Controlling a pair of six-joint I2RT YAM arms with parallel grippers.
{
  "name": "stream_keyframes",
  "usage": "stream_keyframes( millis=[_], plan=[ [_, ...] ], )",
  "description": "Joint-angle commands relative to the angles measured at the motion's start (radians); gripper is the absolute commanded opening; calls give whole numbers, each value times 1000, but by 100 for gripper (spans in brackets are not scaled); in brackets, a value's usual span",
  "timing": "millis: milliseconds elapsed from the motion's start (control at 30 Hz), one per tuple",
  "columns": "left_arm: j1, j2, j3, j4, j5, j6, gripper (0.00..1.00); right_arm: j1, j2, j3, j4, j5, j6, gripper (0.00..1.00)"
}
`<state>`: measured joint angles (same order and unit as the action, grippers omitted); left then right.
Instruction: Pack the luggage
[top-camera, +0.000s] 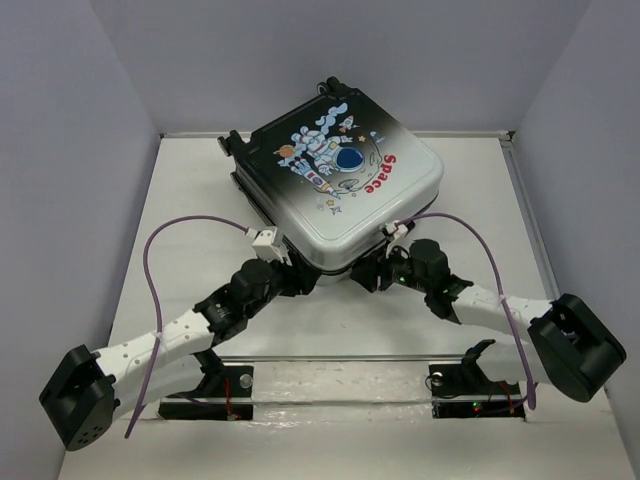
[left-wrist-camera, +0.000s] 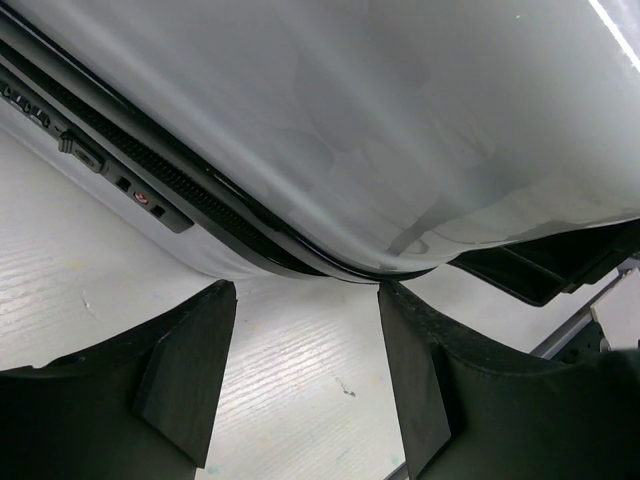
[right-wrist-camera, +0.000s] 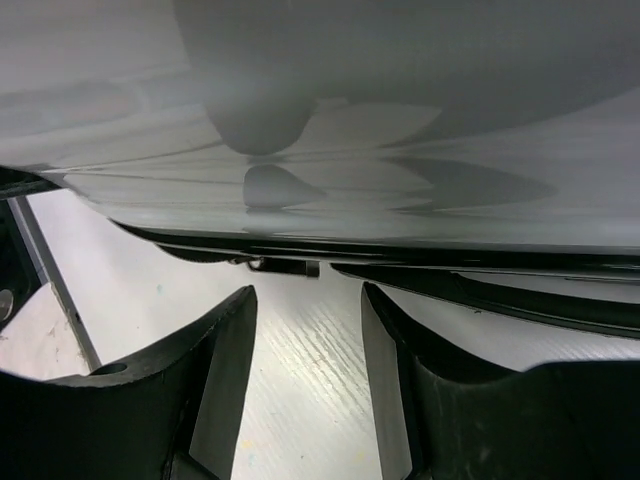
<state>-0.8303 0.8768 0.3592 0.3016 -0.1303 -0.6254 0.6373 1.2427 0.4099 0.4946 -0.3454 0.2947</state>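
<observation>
Fingers (left-wrist-camera: 185, 370) of left gripper (left-wrist-camera: 305, 300) and right gripper (right-wrist-camera: 308, 295) stand apart, empty, beside the suitcase (top-camera: 345, 170), whose lid seems down; next, press it flush and zip.

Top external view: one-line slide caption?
Luggage lying print-up on the table; left gripper and right gripper, both open, at its near edge.

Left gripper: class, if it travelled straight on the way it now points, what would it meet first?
Most likely the suitcase. The open left gripper faces its rounded near corner, with only bare table between them. The wrist view does not show how close it is.
</observation>
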Motion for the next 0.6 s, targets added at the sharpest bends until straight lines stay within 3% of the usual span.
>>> stream_keyframes(
  millis=[0,200,300,567],
  plan=[
    [-3,13,57,48,-23,33,69,42,-5,-37,212,61,-9,52],
    [-3,7,60,60,-34,24,68,65,8,-187,586,227,27,52],
    [-3,1,64,54,-54,29,68,85,21,-223,671,296,21,53],
    [-3,-16,67,50,-81,27,68,123,130,-211,791,275,18,53]
  ],
)
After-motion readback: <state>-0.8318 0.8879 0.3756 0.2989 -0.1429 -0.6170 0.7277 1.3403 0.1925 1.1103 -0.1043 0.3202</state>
